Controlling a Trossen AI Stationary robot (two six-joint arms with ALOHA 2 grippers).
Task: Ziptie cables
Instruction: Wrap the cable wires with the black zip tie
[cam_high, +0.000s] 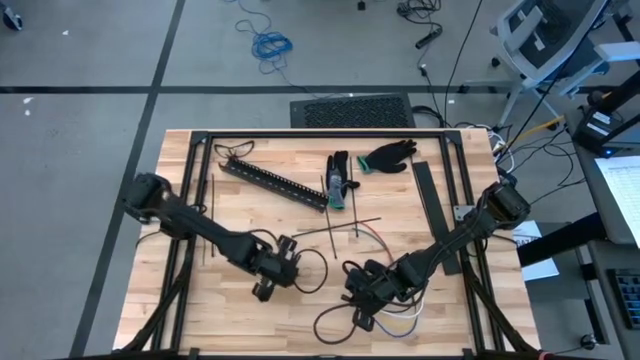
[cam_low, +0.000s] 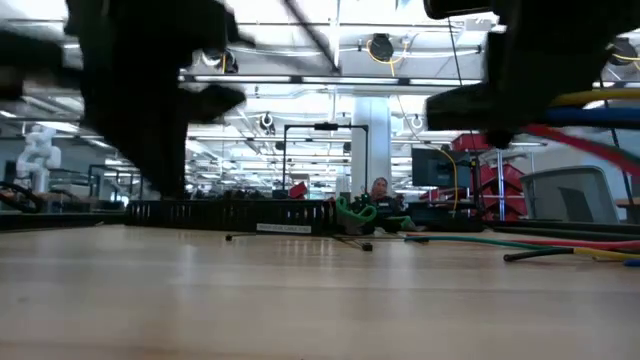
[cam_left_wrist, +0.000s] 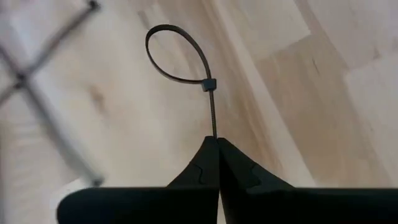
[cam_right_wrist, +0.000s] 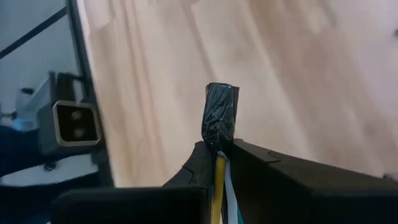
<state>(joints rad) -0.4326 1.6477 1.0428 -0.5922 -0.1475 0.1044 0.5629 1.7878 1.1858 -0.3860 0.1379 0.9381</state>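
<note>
Cables (cam_right_wrist: 220, 124) are sitting clamped in the right pincer (cam_high: 372, 292) at lower centre; the left pincer (cam_left_wrist: 217, 142) is pinching a looped ziptie (cam_left_wrist: 180, 59) over bare desk (cam_high: 220, 310).

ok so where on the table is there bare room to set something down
Bare wood lies along the table's near left edge, below the left gripper with its looped ziptie, and at the near right corner. Crowded: the middle, with rail and loose zipties, and around the right gripper holding the cables.

Grey tiled floor (cam_high: 90, 60), office chair (cam_high: 545, 35).
</note>
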